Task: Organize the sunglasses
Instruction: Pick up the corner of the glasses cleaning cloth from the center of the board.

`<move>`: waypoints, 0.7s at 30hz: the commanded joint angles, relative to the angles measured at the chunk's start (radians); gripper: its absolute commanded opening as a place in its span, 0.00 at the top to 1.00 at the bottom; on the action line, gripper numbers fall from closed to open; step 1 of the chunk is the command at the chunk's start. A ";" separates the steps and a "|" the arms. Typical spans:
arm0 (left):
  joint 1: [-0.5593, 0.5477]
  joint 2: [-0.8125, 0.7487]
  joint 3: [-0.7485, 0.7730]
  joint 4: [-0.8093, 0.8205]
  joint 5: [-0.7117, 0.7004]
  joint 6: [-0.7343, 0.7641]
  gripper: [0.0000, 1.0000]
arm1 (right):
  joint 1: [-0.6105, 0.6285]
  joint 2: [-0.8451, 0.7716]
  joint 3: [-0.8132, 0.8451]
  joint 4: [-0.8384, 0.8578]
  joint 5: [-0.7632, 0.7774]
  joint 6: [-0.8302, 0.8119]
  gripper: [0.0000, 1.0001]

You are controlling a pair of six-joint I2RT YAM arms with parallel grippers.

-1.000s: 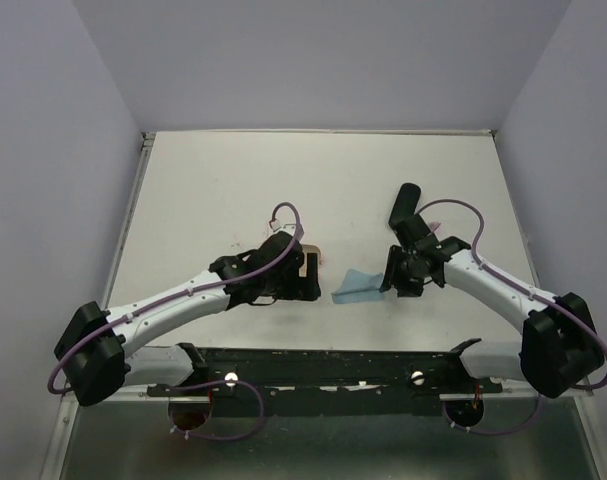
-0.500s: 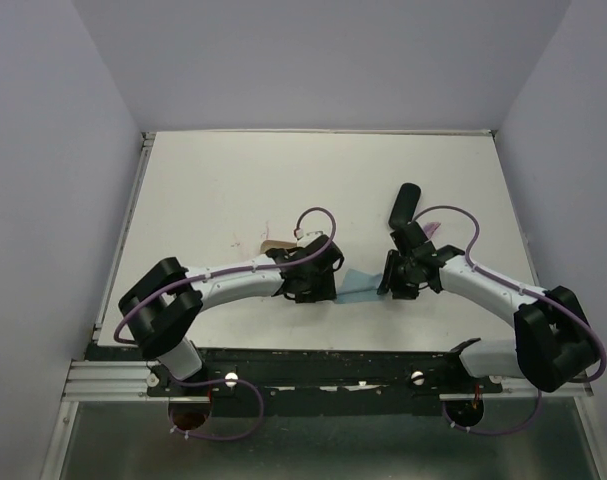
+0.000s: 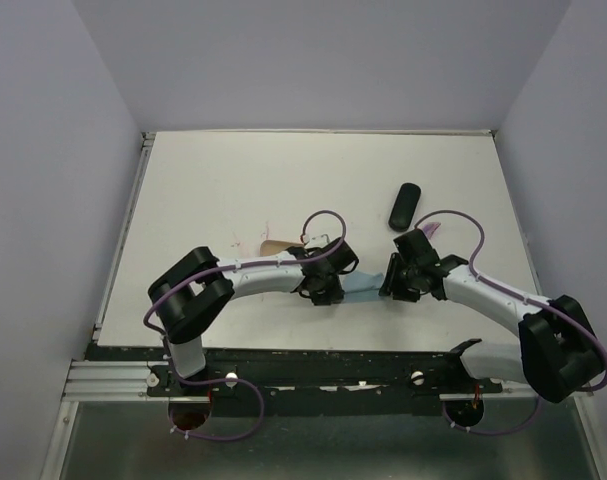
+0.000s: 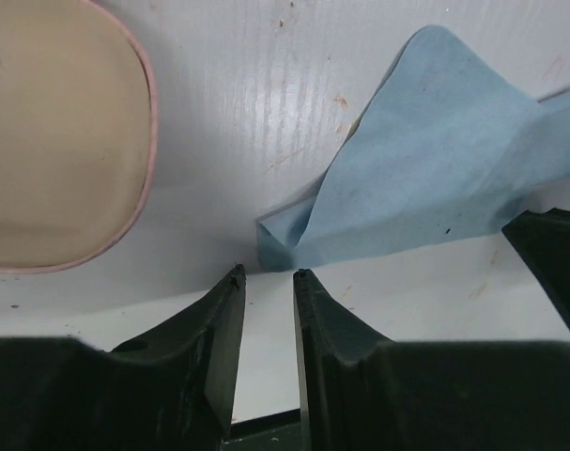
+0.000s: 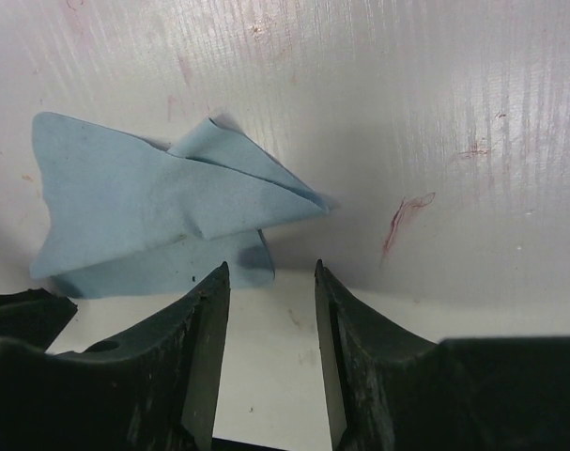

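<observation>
No sunglasses show clearly; a small pale pink-purple piece peeks out beside the right arm, too little of it to identify. A crumpled light blue cloth lies between the two grippers. My left gripper points at the cloth's left corner, its jaws narrowly apart with that corner between their tips. My right gripper faces the cloth from the other side, open and empty, its left fingertip at the cloth's edge.
An open pink case with a tan lining lies left of the left gripper. A shut black case lies behind the right gripper. Walls enclose the white table, and a black rail runs along its near edge.
My left arm has swung right, from over the pink case to the cloth, and its jaws have narrowed. The right gripper has barely moved.
</observation>
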 commanded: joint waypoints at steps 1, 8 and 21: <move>-0.007 0.055 0.051 -0.054 -0.036 -0.050 0.64 | 0.006 -0.025 -0.039 0.021 0.019 -0.006 0.51; -0.008 0.084 0.077 -0.092 -0.041 -0.069 0.80 | 0.004 -0.032 -0.060 0.041 0.002 -0.009 0.53; -0.010 0.034 0.051 -0.055 -0.044 -0.046 1.00 | 0.004 -0.015 -0.042 0.038 -0.015 -0.026 0.61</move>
